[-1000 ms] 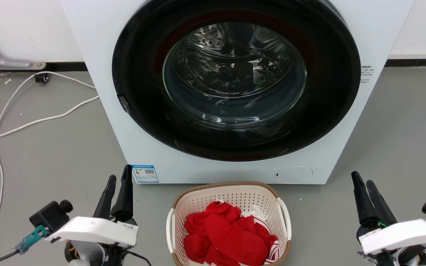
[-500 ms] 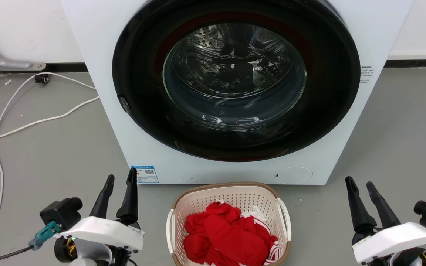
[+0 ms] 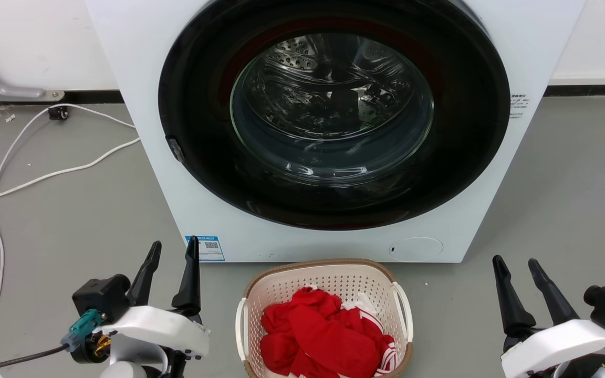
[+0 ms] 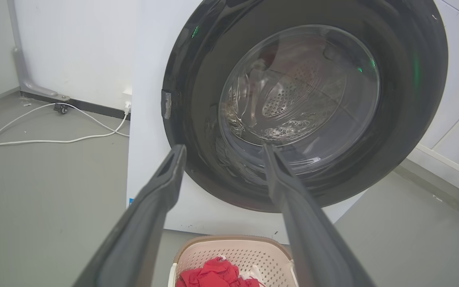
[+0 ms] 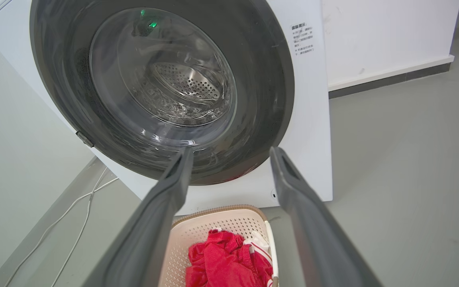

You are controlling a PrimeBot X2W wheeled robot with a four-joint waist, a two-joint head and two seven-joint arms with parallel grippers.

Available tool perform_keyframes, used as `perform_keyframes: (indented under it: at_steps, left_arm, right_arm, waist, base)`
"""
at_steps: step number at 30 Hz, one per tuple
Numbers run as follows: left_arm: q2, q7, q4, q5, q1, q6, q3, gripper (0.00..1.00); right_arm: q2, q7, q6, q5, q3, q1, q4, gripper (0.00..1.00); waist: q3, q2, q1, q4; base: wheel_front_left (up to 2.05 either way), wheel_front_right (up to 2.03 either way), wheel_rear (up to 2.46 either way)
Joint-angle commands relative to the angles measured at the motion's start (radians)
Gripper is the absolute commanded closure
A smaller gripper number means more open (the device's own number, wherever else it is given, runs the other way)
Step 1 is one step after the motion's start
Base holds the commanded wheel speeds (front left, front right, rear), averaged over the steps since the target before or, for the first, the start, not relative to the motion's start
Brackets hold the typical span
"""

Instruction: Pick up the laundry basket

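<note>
The laundry basket (image 3: 329, 275) stands on the grey floor just in front of the washing machine, cream with a brown rim and white side handles, holding red clothes (image 3: 323, 336). My left gripper (image 3: 174, 249) hovers open to the basket's left, fingers pointing up the head view, nothing between them. My right gripper (image 3: 517, 264) is open to the basket's right, also holding nothing. Both are well apart from the handles. The basket (image 4: 229, 255) shows low between my left fingers in the left wrist view, and the basket (image 5: 221, 235) sits low between my right fingers in the right wrist view.
A white front-loading washing machine (image 3: 334, 131) with a shut dark round door rises right behind the basket. White cables (image 3: 45, 168) trail over the floor at the left. Open grey floor lies on both sides of the basket.
Both grippers' fingers have stayed wide apart. The left gripper has shifted a little right toward the basket; the right one has sunk slightly lower in the view.
</note>
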Motion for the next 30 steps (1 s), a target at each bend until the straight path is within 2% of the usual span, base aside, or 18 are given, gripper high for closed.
perform_keyframes:
  at_steps: [1, 30]
  left_arm:
    - [0.011, -0.01, -0.006, 0.025, -0.022, 0.004, -0.006, 0.0]
    - [0.035, -0.072, 0.032, 0.257, -0.03, 0.039, -0.054, 0.0]
  right_arm:
    - [0.003, 0.0, 0.0, -0.023, -0.001, 0.0, -0.018, 0.0]
    - [0.006, -0.004, 0.0, -0.294, 0.001, 0.039, -0.077, 0.0]
  waist:
    - [0.0, 0.0, 0.0, 0.0]
    - [-0.002, 0.0, 0.0, -0.005]
  base:
    - [0.0, 0.0, 0.0]
    - [0.0, 0.0, 0.0]
